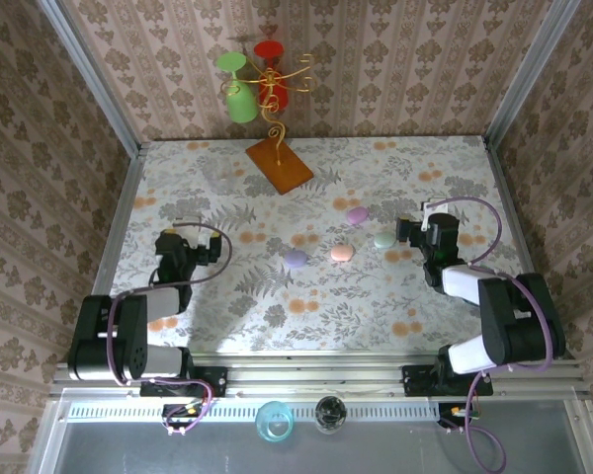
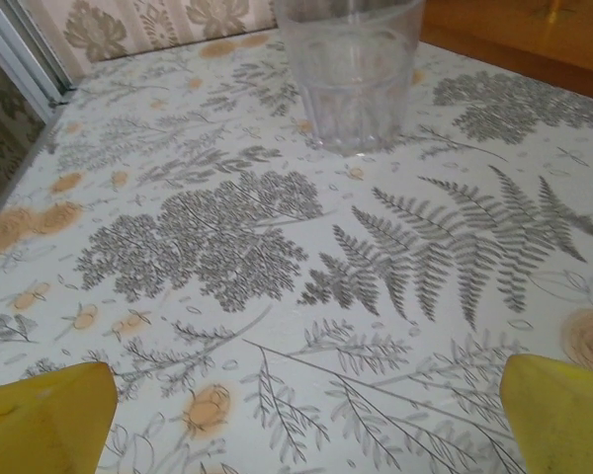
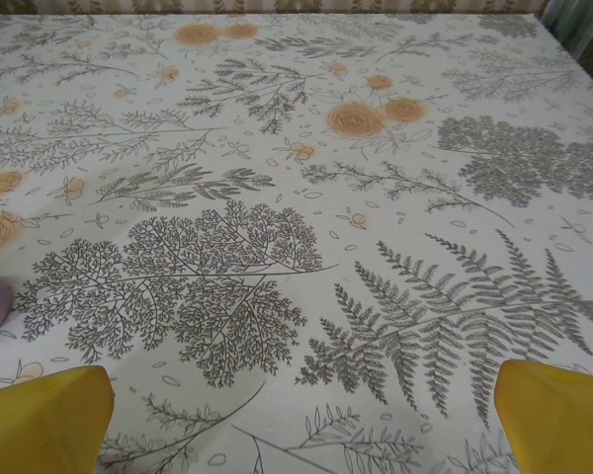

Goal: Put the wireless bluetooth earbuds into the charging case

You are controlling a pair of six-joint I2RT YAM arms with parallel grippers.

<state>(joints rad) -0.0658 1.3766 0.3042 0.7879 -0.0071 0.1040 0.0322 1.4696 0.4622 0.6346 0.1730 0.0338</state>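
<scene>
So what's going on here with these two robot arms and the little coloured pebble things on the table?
Nothing is being handled at this moment. The left tool and the right tool are both open and empty, low over the floral table. Four pebble-shaped cases lie between the arms: a lilac case, a pink case, a mint case and a mauve case. The mint case lies closest to the right tool. A clear glass stands ahead of the left tool.
</scene>
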